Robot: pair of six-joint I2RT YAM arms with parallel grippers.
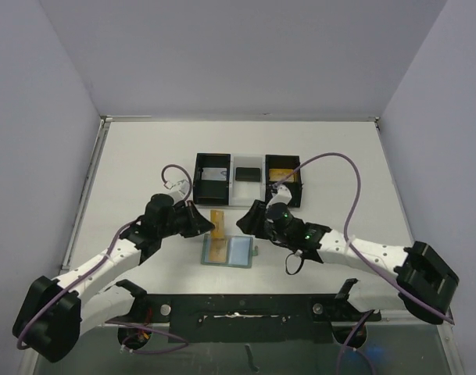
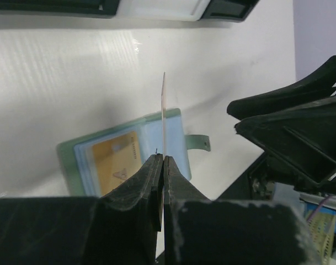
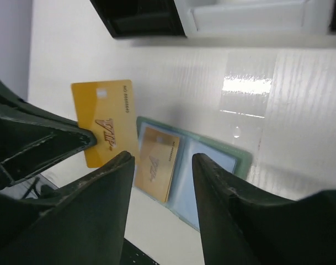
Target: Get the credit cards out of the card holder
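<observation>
Gold card [image 3: 104, 121] pinched on edge in your left claw [image 2: 163, 163], held clear of worktop [image 1: 144, 156], just far of card holder [image 1: 241, 251]. Holder lies open and flat by worktop's near edge, centre. Its long axis runs left-right, closing tab pointing right. Second gold card [image 1: 216, 250] sits in left pocket, long axis near-far. Your right claw [image 1: 247, 221] spread, empty, hovering just far-right of holder. It is your free one, so reach likely goes near-left.

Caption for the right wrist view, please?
Left gripper holds a gold card clear of the open card holder; a second card sits in its pocket, right gripper open above.
</observation>
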